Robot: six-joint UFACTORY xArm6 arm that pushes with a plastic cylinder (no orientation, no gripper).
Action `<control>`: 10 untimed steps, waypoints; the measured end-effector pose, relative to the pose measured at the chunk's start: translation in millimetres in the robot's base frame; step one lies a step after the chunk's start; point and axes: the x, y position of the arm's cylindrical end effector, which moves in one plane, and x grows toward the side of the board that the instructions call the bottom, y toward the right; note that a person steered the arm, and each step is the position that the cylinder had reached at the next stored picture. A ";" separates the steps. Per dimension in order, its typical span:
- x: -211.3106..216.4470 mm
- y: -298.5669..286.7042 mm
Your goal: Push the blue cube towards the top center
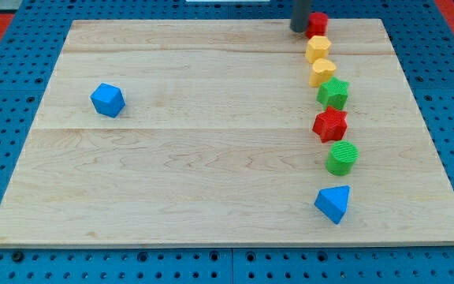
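Observation:
The blue cube [107,99] sits on the wooden board [211,158] at the view's left, a little above mid-height. My tip [299,30] is at the view's top, right of centre, just left of a small red block [317,23] and touching or nearly touching it. The tip is far to the right of and above the blue cube.
A column of blocks runs down the view's right: the red block, a yellow one [318,49], a second yellow one [322,72], a green star [333,93], a red star [330,124], a green cylinder [341,158] and a blue wedge-like block [333,203].

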 end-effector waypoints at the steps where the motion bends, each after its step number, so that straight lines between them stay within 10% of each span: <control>1: 37.1 -32.3; 5: 216.5 -204.4; 10: 145.9 -313.8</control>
